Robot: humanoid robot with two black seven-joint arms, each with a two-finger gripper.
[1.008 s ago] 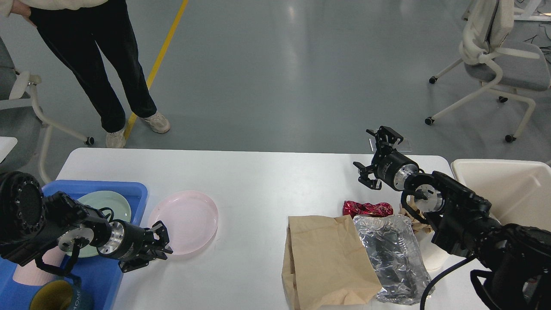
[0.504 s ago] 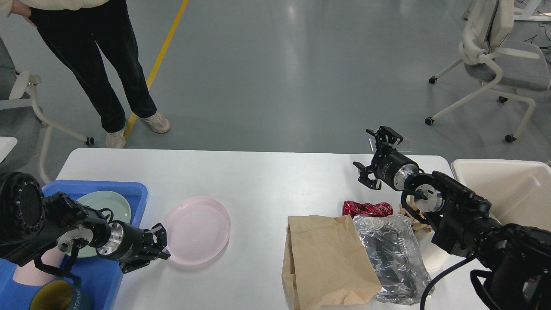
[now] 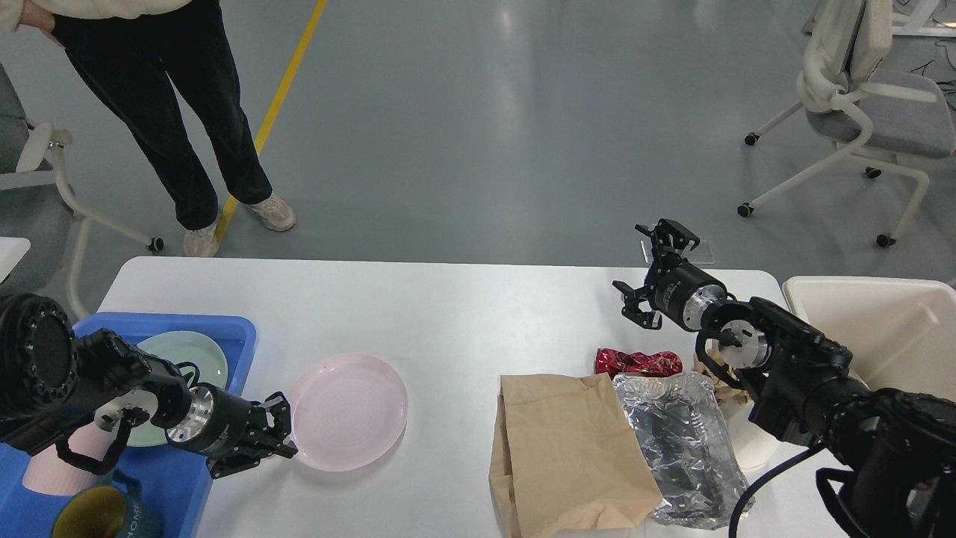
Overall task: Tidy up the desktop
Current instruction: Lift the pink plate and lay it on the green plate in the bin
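The white desktop (image 3: 448,314) fills the lower part of the head view. A pink plate (image 3: 348,412) lies on it, left of the middle. My left gripper (image 3: 281,428) sits at the plate's left rim with its fingers closed, touching or nearly touching the rim. My right gripper (image 3: 651,270) is open wide and empty, hovering near the far right edge, behind a crushed red wrapper (image 3: 637,363). A brown paper bag (image 3: 560,448), a crumpled foil sheet (image 3: 683,441) and some crumpled brown paper (image 3: 718,373) lie at the front right, partly under my right arm.
A blue tray (image 3: 172,478) at the left holds a green plate (image 3: 187,359), a pink cup (image 3: 52,471) and a dark mug (image 3: 101,515). A beige bin (image 3: 881,329) stands at the right. A person (image 3: 164,112) stands behind the table's left; office chairs stand at both sides.
The pink plate has slid to the right and toward the front edge. My left gripper has shifted slightly toward me and now meets only the plate's rim. The right arm has not moved.
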